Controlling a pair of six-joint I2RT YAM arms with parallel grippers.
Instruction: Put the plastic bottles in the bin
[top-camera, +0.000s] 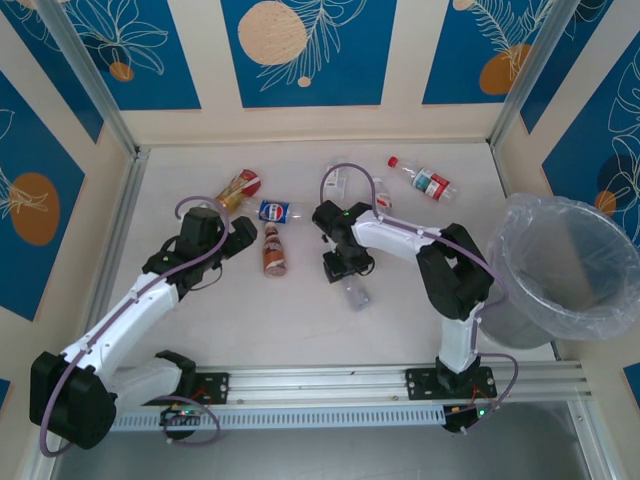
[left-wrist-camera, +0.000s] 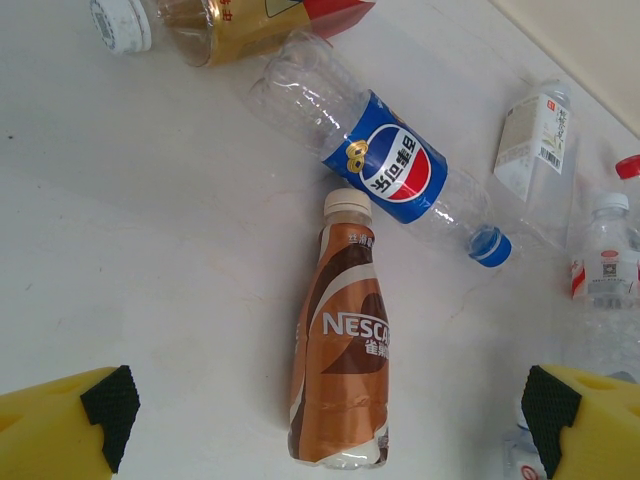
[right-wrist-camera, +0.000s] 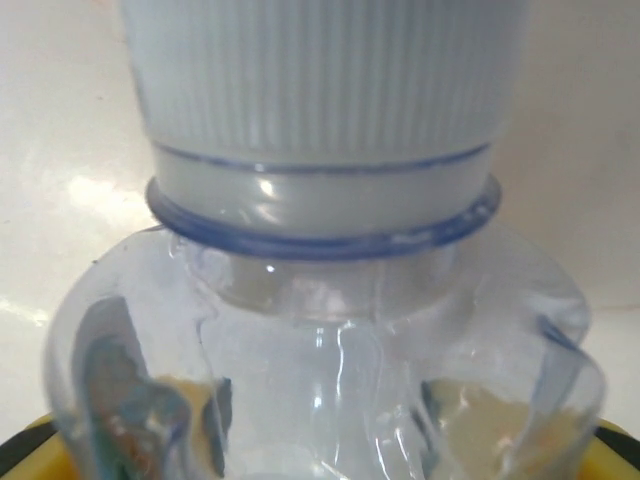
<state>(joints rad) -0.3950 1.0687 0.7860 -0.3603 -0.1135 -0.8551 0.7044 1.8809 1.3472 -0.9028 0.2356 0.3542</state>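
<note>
The clear bottle (right-wrist-camera: 320, 380) sits between the jaws of the right tool (top-camera: 344, 268), grip unclear, so squeeze firmly below the cap (right-wrist-camera: 320, 70) before lifting it toward the bin (top-camera: 520, 262) on its right; the left tool (left-wrist-camera: 330, 402) hangs open above the brown bottle (left-wrist-camera: 340, 340).

The slim plastic coffee bottle (left-wrist-camera: 338, 350) is brown and orange in swirls, cream-capped. The clear plastic cola bottle (left-wrist-camera: 390, 170) has a blue label with a red-white-blue roundel and a blue cap. The flat bench (left-wrist-camera: 150, 250) is white.
</note>
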